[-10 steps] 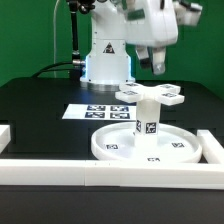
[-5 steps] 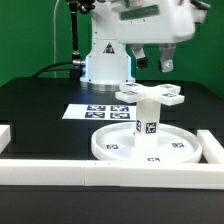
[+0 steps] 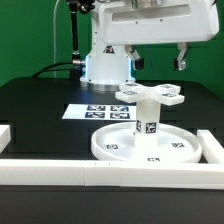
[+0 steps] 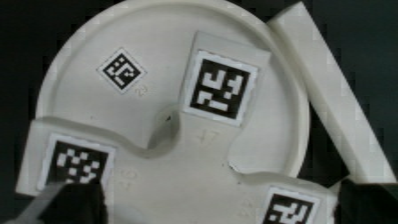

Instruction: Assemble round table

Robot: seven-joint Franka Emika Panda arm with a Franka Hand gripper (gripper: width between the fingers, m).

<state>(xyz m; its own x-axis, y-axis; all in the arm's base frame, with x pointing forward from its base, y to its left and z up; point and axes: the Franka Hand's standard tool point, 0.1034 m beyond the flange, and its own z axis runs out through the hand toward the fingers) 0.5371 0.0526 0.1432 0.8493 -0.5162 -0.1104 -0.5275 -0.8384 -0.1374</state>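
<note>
The large rimmed round disc (image 3: 118, 146) lies on the black table near the front rail. The short thick leg (image 3: 148, 118) stands upright on its middle. The cross-shaped foot (image 3: 152, 95) sits on top of the leg. My gripper (image 3: 158, 62) hangs above the foot, apart from it, open and empty, with one finger (image 3: 136, 63) to each side. The wrist view looks straight down on the foot (image 4: 196, 140) with its tags, and the disc (image 4: 151, 40) lies beneath it.
The marker board (image 3: 92, 112) lies flat behind the disc. White border rails run along the front (image 3: 90, 170), the exterior view's right (image 3: 212, 146) and left (image 3: 5, 133). One rail shows in the wrist view (image 4: 311, 70). The robot base (image 3: 105, 65) stands at the back.
My gripper has turned, so its fingers now stand wide apart on either side. The table parts have not moved.
</note>
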